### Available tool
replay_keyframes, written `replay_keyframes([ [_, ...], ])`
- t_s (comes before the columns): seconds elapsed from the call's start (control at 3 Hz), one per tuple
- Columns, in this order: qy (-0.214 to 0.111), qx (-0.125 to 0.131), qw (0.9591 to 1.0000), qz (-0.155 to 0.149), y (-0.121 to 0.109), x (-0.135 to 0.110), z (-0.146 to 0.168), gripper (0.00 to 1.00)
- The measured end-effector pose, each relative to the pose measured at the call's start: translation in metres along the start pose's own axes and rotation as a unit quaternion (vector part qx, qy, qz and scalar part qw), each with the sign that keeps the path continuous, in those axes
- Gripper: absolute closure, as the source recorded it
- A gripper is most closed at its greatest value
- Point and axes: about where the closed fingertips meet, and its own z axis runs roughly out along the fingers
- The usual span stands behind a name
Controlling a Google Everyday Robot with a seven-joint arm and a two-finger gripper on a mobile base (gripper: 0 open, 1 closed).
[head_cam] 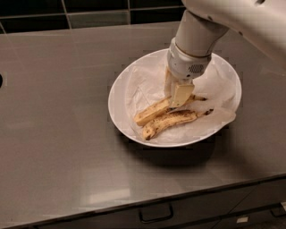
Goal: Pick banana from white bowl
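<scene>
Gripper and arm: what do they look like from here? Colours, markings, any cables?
The arm is a smooth, rounded white shell, with no loose cables showing. Its wrist is a light grey cylinder with a small dotted grille patch. The gripper, pale cream at its tip, is down inside the wide, shallow white bowl.

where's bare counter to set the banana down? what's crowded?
Bare: counter left of the white bowl, back to the tiled wall; also the strip between bowl and drawers. Crowded: inside the bowl, gripper down on the banana beside a second banana, arm overhanging the right rear.
</scene>
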Motion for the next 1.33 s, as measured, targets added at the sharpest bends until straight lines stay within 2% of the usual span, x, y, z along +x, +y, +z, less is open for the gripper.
replay_keyframes([
  [0.33, -0.007, 0.055, 0.9984, 0.010, 0.015, 0.000, -0.039, 1.00],
  [0.67, -0.009, 0.106, 0.9943, 0.010, 0.027, -0.005, -0.077, 1.00],
  [1.33, -0.013, 0.182, 0.9832, -0.010, 0.036, -0.022, -0.134, 1.00],
])
